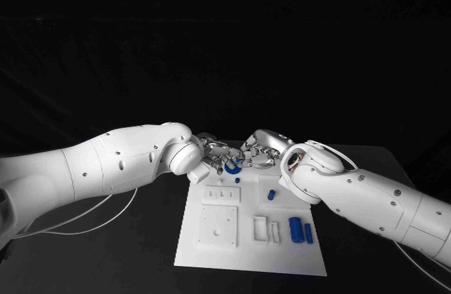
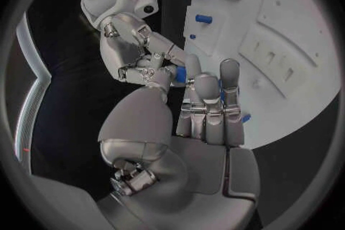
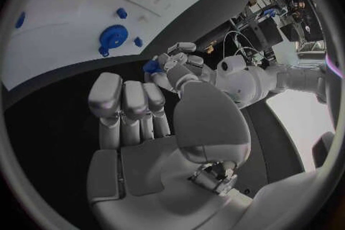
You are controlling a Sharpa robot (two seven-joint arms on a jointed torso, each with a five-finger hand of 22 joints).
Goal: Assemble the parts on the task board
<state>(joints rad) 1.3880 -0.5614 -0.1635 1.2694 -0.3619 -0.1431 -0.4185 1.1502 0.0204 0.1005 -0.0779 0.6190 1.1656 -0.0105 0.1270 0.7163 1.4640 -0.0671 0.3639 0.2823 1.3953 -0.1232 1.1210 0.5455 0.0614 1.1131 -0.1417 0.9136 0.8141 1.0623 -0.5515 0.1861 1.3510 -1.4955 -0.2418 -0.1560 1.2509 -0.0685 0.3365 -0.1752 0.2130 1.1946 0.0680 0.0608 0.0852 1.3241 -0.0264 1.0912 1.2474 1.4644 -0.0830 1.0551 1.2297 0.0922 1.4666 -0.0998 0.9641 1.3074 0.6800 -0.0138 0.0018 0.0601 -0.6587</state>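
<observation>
Where the black counter [image 1: 113, 255] fills the lower half of the head view, the white task board [image 1: 252, 255] lies at lower centre, a stiff flat plate with recessed blocks moulded into it; it looks heavy enough to stay put and needs no holding. Above its far edge, just over the middle of the frame, the left hand [image 1: 218, 156] and the right hand [image 1: 261, 149] meet fingertip to fingertip. A small blue part [image 1: 232, 167] sits between them. In the right wrist view the left hand's fingers pinch a blue piece at centre frame; whether the right hand also grips it or merely touches it I cannot tell, as its fingers curl inward around the same spot.

On the board lie a blue gear [image 3: 112, 36], seen upper left in the right wrist view, two blue cylinders [image 1: 297, 230] at lower right of the head view, and smaller blue pegs [image 1: 272, 193] nearer the middle. These look like light, rigid, smooth plastic, likely slippery, so I judge they are best taken by fingertip pinch across their sides, the gear by its rim
</observation>
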